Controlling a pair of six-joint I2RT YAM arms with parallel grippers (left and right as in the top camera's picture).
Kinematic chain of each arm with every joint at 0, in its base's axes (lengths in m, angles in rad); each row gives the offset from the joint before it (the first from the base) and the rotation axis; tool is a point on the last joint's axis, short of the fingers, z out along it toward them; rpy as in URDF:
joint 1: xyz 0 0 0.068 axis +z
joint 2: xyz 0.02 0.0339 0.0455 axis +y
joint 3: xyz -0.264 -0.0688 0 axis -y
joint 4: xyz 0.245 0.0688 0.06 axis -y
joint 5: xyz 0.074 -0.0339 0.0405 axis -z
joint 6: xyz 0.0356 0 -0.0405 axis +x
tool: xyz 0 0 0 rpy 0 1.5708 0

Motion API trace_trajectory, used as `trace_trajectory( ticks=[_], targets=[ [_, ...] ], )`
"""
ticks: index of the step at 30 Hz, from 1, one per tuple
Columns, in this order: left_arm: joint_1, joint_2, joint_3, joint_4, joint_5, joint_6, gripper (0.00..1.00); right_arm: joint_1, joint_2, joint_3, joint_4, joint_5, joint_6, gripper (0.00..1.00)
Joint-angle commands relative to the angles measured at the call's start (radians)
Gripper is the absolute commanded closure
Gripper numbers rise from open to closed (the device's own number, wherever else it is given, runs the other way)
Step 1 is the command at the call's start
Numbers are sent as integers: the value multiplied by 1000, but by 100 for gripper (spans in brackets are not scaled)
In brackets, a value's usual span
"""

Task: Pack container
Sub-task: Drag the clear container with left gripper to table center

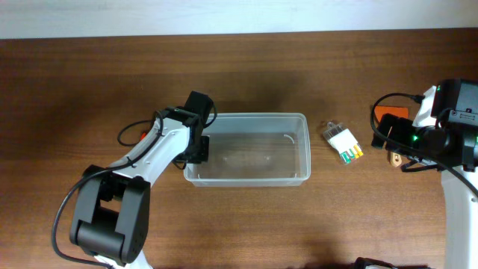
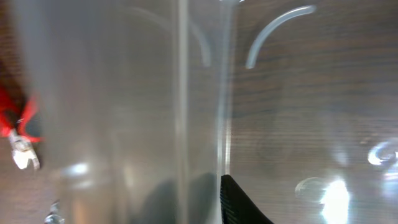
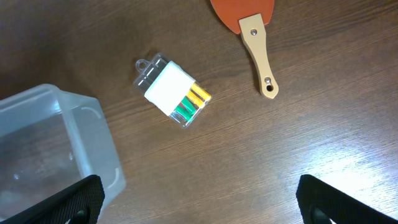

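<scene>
1. Left claw [image 1: 199, 143]: at the left wall of the container [image 1: 258, 116], one finger [image 2: 236, 202] inside; it is slightly open.
2. Right claw [image 3: 199, 205]: spread wide, empty; container well off to its left.

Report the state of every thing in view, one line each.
container: upright, open-topped, empty.
clear pack: lying flat on the table, outside the container.
orange paddle: lying on the table, untouched.
left gripper: at the container's left wall; fingers slightly open.
right gripper: fingers open, holding nothing.
</scene>
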Motion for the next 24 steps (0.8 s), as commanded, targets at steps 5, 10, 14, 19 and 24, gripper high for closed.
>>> trace_trajectory(
  ticks=[5, 10, 14, 19, 24],
  targets=[
    [2, 27, -16, -9, -32, 12, 64, -6, -10, 19, -2, 6, -8, 1],
    [2, 27, -16, -8, -32, 12, 62, -6, -10, 19, -2, 6, -8, 1],
    [2, 26, -15, -8, -32, 12, 63, -6, -10, 19, -2, 6, -8, 1],
    [2, 19, -2, -9, -32, 13, 62, -6, -10, 19, -2, 6, -8, 1],
    [2, -20, 23, -11, -59, 13, 62, -6, -9, 19, -2, 6, -8, 1]
  ],
)
